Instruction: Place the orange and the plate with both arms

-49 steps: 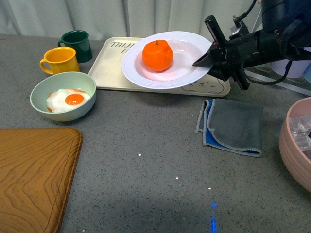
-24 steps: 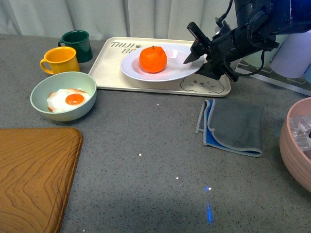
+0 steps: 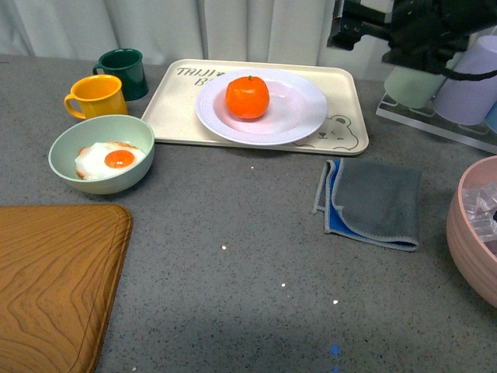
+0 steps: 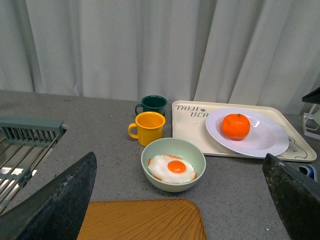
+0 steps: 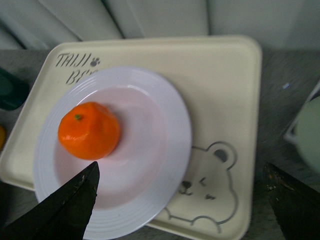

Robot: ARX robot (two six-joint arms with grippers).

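Now, orange [image 3: 248, 97]: seated in the well of the plate, off-centre toward the tray's lettered end; it is touched by no claw
plate [image 3: 307, 109]: laid flat on the tray [image 3: 175, 109], so that most of the tray's middle is covered; the bear print at the tray's near right corner is partly overlapped by the rim
right gripper [image 5: 180, 170]: held above the tray and clear of it; its fingers [image 5: 75, 200] are spread wide, and nothing is gripped between them
right arm [image 3: 404, 31]: seen raised beyond the tray's far right corner
left gripper [image 4: 179, 156]: kept well apart from the tray; its claw is spread wide and nothing is held
green bowl [image 3: 66, 148]: set just beside the tray's near left corner; a fried egg [image 3: 109, 161] is contained in it
yellow mug [image 3: 95, 96]: placed near the tray's left edge; the dark green mug [image 3: 124, 71] is set beside the tray's far left corner
cloth [image 3: 377, 202]: folded and laid near the tray's near right corner, apart from it
wooden board [image 3: 54, 280]: laid well apart from the tray, toward the near left
pink bowl [image 3: 466, 225]: set well apart from the tray, to its right; it is cut off by the frame
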